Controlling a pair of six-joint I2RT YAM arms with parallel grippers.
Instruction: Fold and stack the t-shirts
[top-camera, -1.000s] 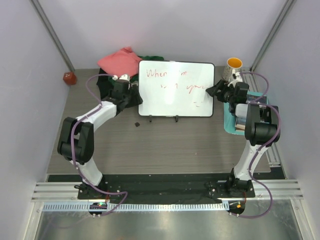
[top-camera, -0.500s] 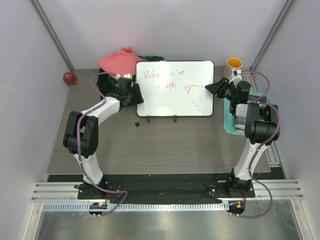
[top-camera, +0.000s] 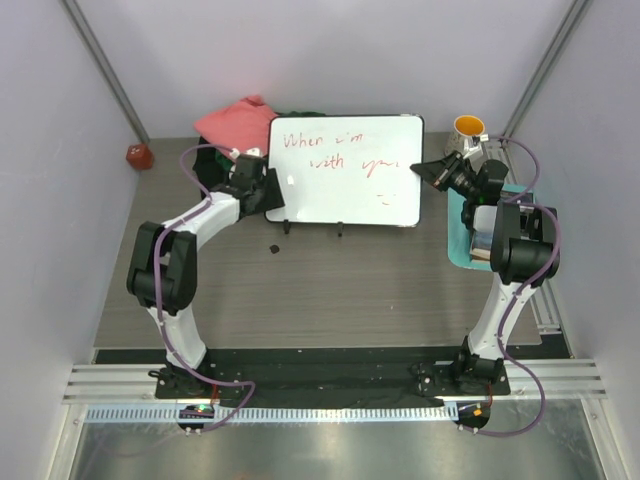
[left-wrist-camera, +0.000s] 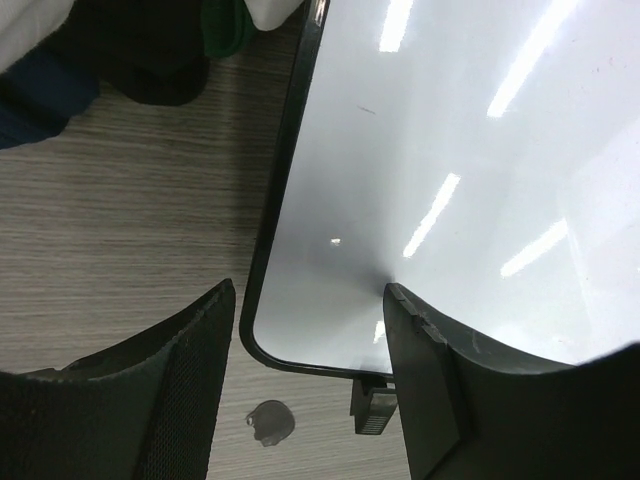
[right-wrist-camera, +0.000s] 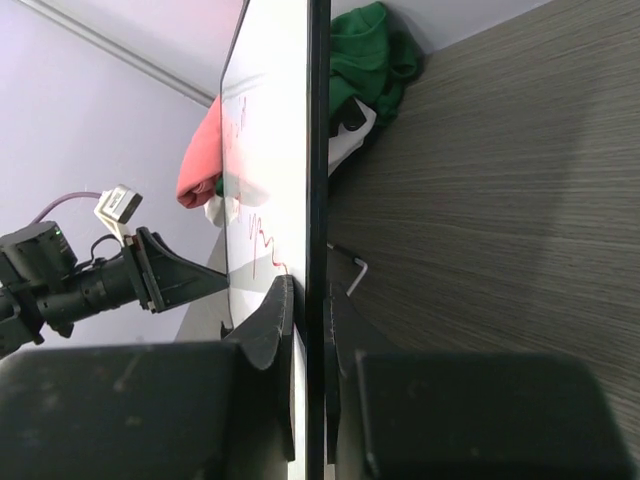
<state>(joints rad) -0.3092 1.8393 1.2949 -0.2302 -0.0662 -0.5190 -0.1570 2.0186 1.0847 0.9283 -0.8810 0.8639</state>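
right gripper (right-wrist-camera: 308, 300) clamped on whiteboard (top-camera: 345, 170) right edge; left gripper (left-wrist-camera: 310, 310) open, straddling its lower-left corner. t-shirts (top-camera: 232, 120) sit behind it, far-left corner of table (top-camera: 330, 290); left arm nearer.

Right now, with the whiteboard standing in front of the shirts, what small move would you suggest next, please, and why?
Probably close the left gripper on the whiteboard. The right gripper pinches its right edge, but the left one stands open at the lower left corner, and the board blocks the t-shirts behind it.
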